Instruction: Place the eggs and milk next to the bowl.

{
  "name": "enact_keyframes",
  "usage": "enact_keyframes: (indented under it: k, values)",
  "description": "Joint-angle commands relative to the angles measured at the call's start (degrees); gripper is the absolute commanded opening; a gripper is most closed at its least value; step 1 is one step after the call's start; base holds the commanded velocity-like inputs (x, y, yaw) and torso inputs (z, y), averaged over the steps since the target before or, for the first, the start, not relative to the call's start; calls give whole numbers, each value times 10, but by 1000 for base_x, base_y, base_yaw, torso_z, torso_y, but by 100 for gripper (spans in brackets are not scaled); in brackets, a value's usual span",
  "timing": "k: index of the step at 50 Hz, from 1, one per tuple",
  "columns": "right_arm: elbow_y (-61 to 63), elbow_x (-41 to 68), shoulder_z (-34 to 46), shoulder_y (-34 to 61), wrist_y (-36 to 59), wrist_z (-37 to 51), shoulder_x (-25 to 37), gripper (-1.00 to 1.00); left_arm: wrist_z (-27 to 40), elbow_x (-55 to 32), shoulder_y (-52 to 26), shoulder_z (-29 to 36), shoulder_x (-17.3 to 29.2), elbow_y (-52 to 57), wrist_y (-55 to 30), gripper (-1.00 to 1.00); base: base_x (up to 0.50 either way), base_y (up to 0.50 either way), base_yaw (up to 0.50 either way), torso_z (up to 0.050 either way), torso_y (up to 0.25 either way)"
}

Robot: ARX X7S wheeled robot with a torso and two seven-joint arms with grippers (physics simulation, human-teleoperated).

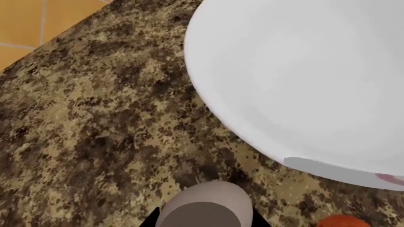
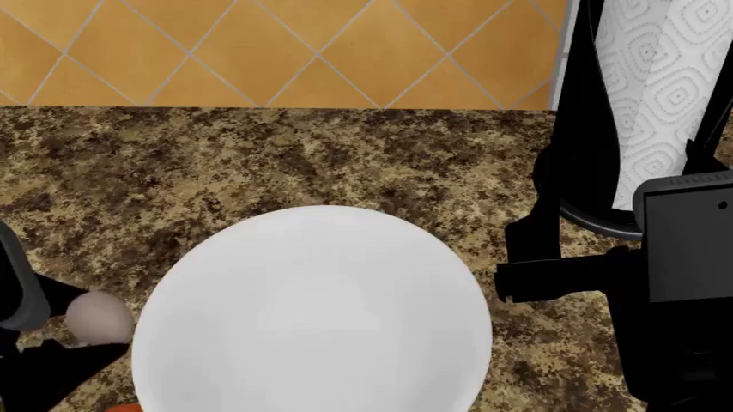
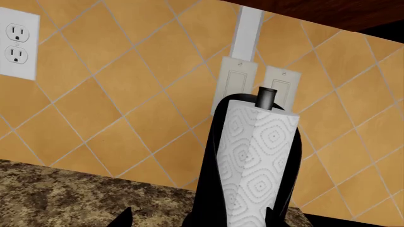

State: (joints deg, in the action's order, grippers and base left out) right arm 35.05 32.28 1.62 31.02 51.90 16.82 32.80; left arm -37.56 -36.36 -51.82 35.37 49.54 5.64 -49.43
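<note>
The large white bowl (image 2: 309,318) sits on the granite counter in the middle of the head view and fills the upper right of the left wrist view (image 1: 303,80). My left gripper (image 1: 203,222) is shut on the pale greyish-pink egg (image 1: 205,205), just beside the bowl's left rim; the egg also shows in the head view (image 2: 98,318). The orange-brown egg (image 1: 341,221) lies on the counter close to the bowl, only an edge showing. My right gripper (image 3: 197,221) is open and empty, facing the paper-towel roll. The milk carton is out of view.
A white patterned paper-towel roll (image 2: 658,94) on a black stand stands at the back right, close to my right arm (image 2: 572,275). An orange tiled wall (image 2: 287,51) with an outlet (image 3: 18,45) and switches (image 3: 237,85) backs the counter.
</note>
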Motion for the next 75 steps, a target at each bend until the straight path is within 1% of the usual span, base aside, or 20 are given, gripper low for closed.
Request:
enact_keyframes:
  k: [1, 22, 27, 30, 31, 40, 52, 75]
  values:
    - [-1, 1, 2, 2, 0, 1, 0, 100, 9, -6, 6, 0, -1, -3, 0, -100, 0, 0, 0, 0, 0]
    - [-6, 0, 6, 2, -4, 2, 1, 100, 3, 2, 12, 9, -4, -19, 11, -100, 0, 0, 0, 0, 0]
    - [-4, 2, 5, 0, -3, 3, 2, 100, -19, 24, 8, 20, -12, -65, 48, -100, 0, 0, 0, 0, 0]
    - [-3, 2, 4, -2, -5, 3, 2, 100, -10, 19, 8, 17, -11, -53, 37, -100, 0, 0, 0, 0, 0]
    - [-3, 2, 4, -3, -5, 3, 2, 100, -3, 15, 8, 15, -10, -46, 27, 100, 0, 0, 0, 0, 0]
    - [-2, 4, 6, -2, -5, 3, 2, 100, 18, 4, 11, 7, -4, -16, 6, 100, 0, 0, 0, 0, 0]
    - [0, 7, 5, -4, -5, 4, 4, 100, 17, 4, 11, 9, -1, -13, 4, 100, 0, 0, 0, 0, 0]
    - [-3, 9, 8, 0, -9, 5, 3, 100, 34, -19, 11, -20, 24, 10, -8, 100, 0, 0, 0, 0, 0]
